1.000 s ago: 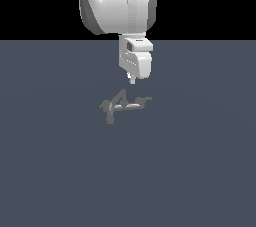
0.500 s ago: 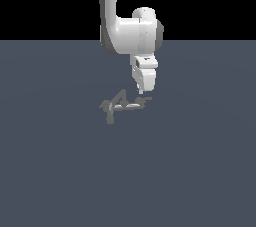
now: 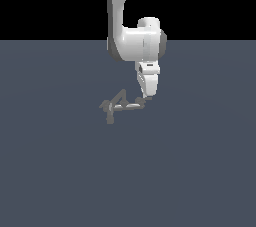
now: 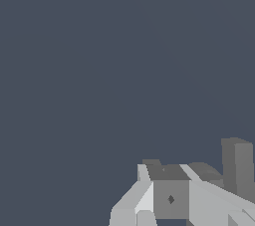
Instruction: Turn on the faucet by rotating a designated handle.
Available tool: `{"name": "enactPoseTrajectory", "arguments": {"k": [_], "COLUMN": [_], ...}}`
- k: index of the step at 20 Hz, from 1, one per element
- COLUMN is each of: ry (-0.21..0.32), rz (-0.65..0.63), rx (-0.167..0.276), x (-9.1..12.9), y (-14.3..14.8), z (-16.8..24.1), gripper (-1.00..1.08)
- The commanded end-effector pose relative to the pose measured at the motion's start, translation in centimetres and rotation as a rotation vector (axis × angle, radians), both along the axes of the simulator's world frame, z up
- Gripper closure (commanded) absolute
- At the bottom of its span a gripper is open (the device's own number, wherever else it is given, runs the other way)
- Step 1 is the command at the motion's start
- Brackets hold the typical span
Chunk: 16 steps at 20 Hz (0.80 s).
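We see the faucet [image 3: 119, 104] as a small grey cluster of thin rods standing near the middle of the flat slate-grey tabletop [image 3: 60, 171], with a peaked triangular centre and a thicker stub drooping at the exterior view's left end. The handle [image 3: 134, 104] is the short straight arm running from that centre toward the exterior view's right. Its outer tip lies directly beneath the gripper [image 3: 145, 99], which points downward and meets or nearly meets the tip; we cannot tell whether they touch. We also cannot tell whether the fingers are spread or closed, since at this scale they merge into one white block. Above the gripper rises the white arm [image 3: 137, 41], its upper link leaving the frame at the top edge. The tabletop's far edge is the horizon line against black; on all sides of the faucet the surface is bare. In the wrist view only grey and white blocky shapes [image 4: 199, 190] appear in one corner, and we cannot identify them.
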State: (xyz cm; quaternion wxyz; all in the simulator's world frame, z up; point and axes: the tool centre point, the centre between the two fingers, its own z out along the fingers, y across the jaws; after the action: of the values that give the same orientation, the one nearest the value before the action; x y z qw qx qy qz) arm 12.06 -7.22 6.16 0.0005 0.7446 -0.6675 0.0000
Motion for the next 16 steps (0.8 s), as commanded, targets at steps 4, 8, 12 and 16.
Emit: {"name": "enactPoseTrajectory", "arguments": {"k": [4, 8, 12, 16], "ry": [-0.001, 0.0, 0.0, -0.004], "rz": [-0.005, -0.004, -0.005, -0.002], "rx": [0.0, 0.0, 0.001, 0.002], "x": [0.1, -0.7, -1.7, -1.9], "y": [-0.1, -0.8, -1.9, -1.9], "z": [-0.1, -0.1, -0.1, -0.1], "gripper": [1.08, 1.08, 1.08, 1.08]}}
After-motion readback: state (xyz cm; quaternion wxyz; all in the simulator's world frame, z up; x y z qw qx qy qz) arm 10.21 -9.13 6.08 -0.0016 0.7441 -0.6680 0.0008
